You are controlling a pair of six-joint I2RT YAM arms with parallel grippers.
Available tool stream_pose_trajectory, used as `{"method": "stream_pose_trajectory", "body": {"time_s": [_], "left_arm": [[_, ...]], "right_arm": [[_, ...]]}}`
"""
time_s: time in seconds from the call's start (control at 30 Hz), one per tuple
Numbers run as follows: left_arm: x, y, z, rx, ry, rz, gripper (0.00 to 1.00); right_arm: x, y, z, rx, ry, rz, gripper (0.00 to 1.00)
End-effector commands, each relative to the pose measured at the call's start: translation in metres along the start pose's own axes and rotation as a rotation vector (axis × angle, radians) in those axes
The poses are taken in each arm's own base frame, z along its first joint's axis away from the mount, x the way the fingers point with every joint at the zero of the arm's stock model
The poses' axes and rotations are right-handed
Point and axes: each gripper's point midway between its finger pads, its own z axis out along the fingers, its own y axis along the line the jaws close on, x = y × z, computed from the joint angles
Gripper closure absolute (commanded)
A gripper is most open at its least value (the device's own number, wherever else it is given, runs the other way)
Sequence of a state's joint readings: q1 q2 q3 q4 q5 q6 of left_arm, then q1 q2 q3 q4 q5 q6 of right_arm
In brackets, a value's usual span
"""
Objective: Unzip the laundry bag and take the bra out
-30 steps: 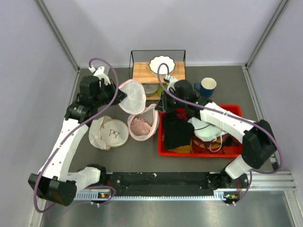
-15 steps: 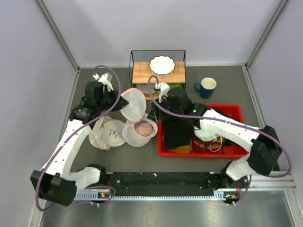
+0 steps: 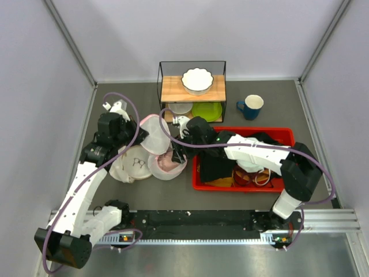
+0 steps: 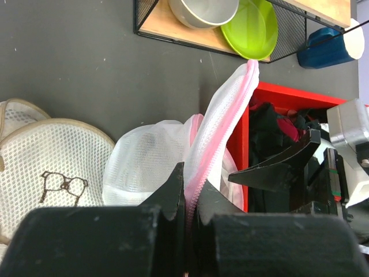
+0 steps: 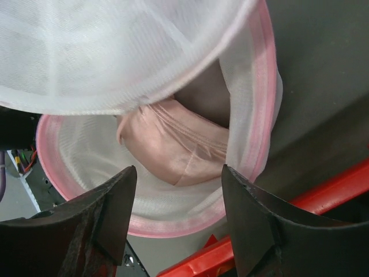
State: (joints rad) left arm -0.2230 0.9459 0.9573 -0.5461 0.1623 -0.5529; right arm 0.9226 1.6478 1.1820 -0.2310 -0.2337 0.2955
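Centre-left on the surface [image 3: 173, 199], you've got the laundry bag [image 3: 157, 167] unzipped and gaping, sitting between the cream padded piece [image 3: 136, 164] with the black mark and the red bin [image 3: 242, 187]. Its lower half lies on the surface. The upper half is lifted like a lid and tilted back toward the wire rack [image 3: 173, 89]

Left tool [image 4: 187, 193]: fingers pressed together, pinching the pink zipper band at the edge of the raised flap. In your left wrist view the mesh runs up and away from the pinch

Right tool [image 5: 177, 179]: fingers spread, nothing gripped, sitting right at the bag mouth. Can't tell whether the tips touch the mesh

Bra [image 5: 173, 144]: dusty pink, bunched inside the lower half of the bag under the raised flap. In your right wrist view it lies straight ahead between the spread fingers. Not out of the bag yet

Rest of the scene:
- white plate [image 3: 197, 79] on the rack's wooden top
- green bowl [image 4: 253, 29] and grey bowl [image 4: 204, 10] underneath
- blue mug [image 3: 251, 106] to the rack's right
- dark clothes [image 3: 214, 164] piled in the red bin, just beside the bag
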Motion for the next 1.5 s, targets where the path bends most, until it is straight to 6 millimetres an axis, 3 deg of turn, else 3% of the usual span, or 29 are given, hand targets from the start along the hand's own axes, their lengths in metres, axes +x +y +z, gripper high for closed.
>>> {"method": "stream_pose_trajectory", "body": {"time_s": [0.0,0.2,0.3,0.4,0.47,0.57,0.6,0.67,0.73,0.8,0.83,0.93,1.13,1.23,1.3,1.47], "left_arm": [[-0.007,0.000,-0.002,0.001,-0.046,-0.023,1.00],[-0.006,-0.002,-0.001,0.013,-0.042,-0.022,1.00],[-0.005,-0.004,0.000,0.027,-0.031,-0.026,1.00],[-0.005,-0.005,-0.001,0.031,-0.036,-0.027,1.00],[-0.005,-0.004,-0.002,0.027,-0.044,-0.033,1.00],[-0.002,0.001,-0.001,0.013,-0.046,-0.043,1.00],[-0.001,0.003,-0.001,0.009,-0.045,-0.047,1.00],[0.002,0.007,0.000,-0.002,-0.043,-0.043,1.00],[0.004,0.012,0.001,-0.016,-0.038,-0.043,1.00],[0.007,0.019,0.004,-0.037,-0.029,-0.040,1.00],[0.007,0.020,0.004,-0.041,-0.027,-0.041,1.00],[0.010,0.026,0.007,-0.063,-0.017,-0.043,1.00],[0.009,0.028,0.007,-0.076,-0.022,-0.042,1.00],[0.010,0.028,0.007,-0.073,-0.012,-0.038,1.00],[0.011,0.028,0.008,-0.075,-0.010,-0.036,1.00],[0.009,0.027,0.008,-0.072,-0.011,-0.034,1.00]], "right_arm": [[-0.032,0.025,0.001,-0.044,-0.079,-0.048,0.34],[-0.035,0.031,0.017,-0.026,-0.089,-0.038,0.30],[-0.031,0.023,0.026,0.009,-0.079,-0.018,0.30],[-0.019,0.013,0.040,0.048,-0.048,0.000,0.23],[-0.016,0.007,0.047,0.077,-0.041,0.009,0.26],[-0.016,-0.003,0.042,0.139,-0.062,0.035,0.83],[-0.026,-0.001,0.030,0.145,-0.098,0.043,1.00],[-0.032,0.003,0.014,0.140,-0.130,0.034,1.00],[-0.055,0.017,-0.019,0.107,-0.216,0.020,1.00],[-0.065,0.025,-0.040,0.088,-0.266,0.005,1.00],[-0.078,0.034,-0.062,0.066,-0.318,-0.007,1.00],[-0.093,0.044,-0.090,0.047,-0.384,-0.022,1.00],[-0.106,0.038,-0.104,0.094,-0.450,0.011,1.00],[-0.121,0.042,-0.121,0.074,-0.530,0.035,1.00],[-0.133,0.045,-0.140,0.068,-0.582,0.050,1.00],[-0.162,0.031,-0.195,0.127,-0.691,0.100,1.00]]}}
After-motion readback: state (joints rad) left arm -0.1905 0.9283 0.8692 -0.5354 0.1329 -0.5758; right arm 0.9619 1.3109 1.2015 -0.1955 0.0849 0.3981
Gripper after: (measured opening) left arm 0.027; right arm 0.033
